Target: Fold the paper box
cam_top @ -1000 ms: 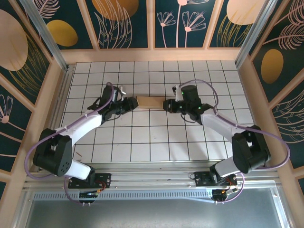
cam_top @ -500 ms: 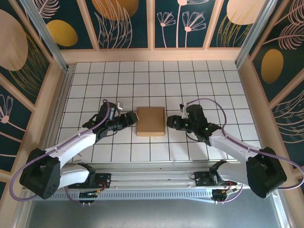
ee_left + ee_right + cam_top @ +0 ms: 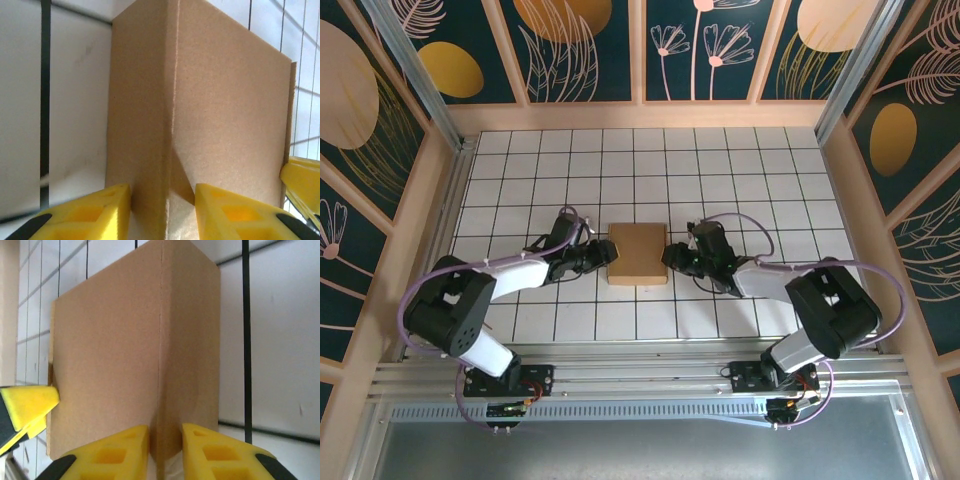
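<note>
1. While the paper box (image 3: 638,253) sits mid-way on the table (image 3: 720,160), we see the left gripper (image 3: 603,256) and right gripper (image 3: 670,255) each pinching an opposite side edge.
2. Light, easily creased cardboard, we judge; best held at folds.

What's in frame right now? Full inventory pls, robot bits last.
paper box: one, plain brown, squarish, mid-table between the grippers.
table: one, white with a black grid, under everything.
wall panels: several, dark teal with gold and pink plant motifs, pale wood frames, on three sides.
rail: one, silver metal, along the near edge.
cables: two, purple, looped along the arms.
left arm: one, black and white, reaching in from the left.
right arm: one, black and white, reaching in from the right.
left gripper: one, yellow fingers, shut on the box's left edge.
right gripper: one, yellow fingers, shut on the box's right edge.
</note>
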